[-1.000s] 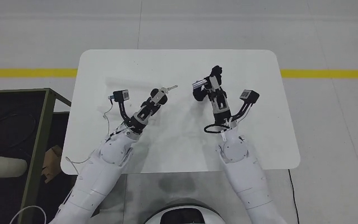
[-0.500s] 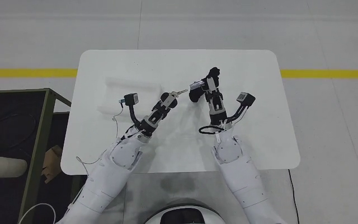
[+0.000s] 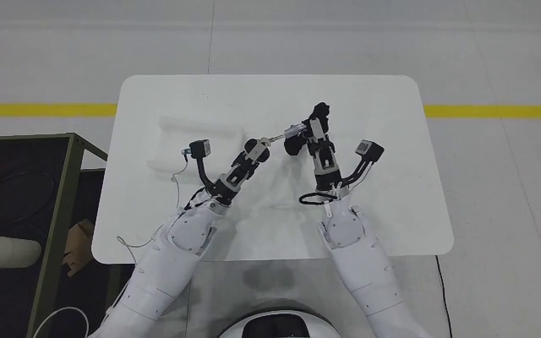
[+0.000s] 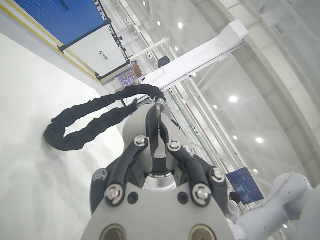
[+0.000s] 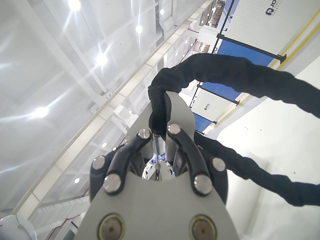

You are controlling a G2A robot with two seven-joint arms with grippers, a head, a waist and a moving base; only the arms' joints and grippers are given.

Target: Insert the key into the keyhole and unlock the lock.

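Left gripper (image 4: 157, 121) is pinched narrow on the key (image 4: 158, 109). The flat blade sticks out past the fingertips, and its tip meets the silver end of the lock (image 4: 161, 99). How deep the blade sits in the keyhole cannot be told. From above, the key (image 3: 275, 138) runs as a thin bright line from the left gripper (image 3: 256, 152) up to the lock (image 3: 294, 130), and the two are in line with each other.

On the far side of the lock from the key, the right gripper (image 3: 314, 128) holds the lock up off the table (image 3: 389, 101). In the right wrist view, the right gripper (image 5: 162, 111) is clamped tight on the lock's black fabric-covered cable loop (image 5: 250, 76), close to where the cable joins the silver end. In the left wrist view, the rest of the cable loop (image 4: 56, 142) hangs away from the lock. Its far bend is in the air, well above the white table top.

A low white tray (image 3: 196, 139) sits on the table beyond the left gripper, well apart from the lock. A yellow line (image 3: 482, 111) runs across the floor behind the table, farther from the robot than the lock.
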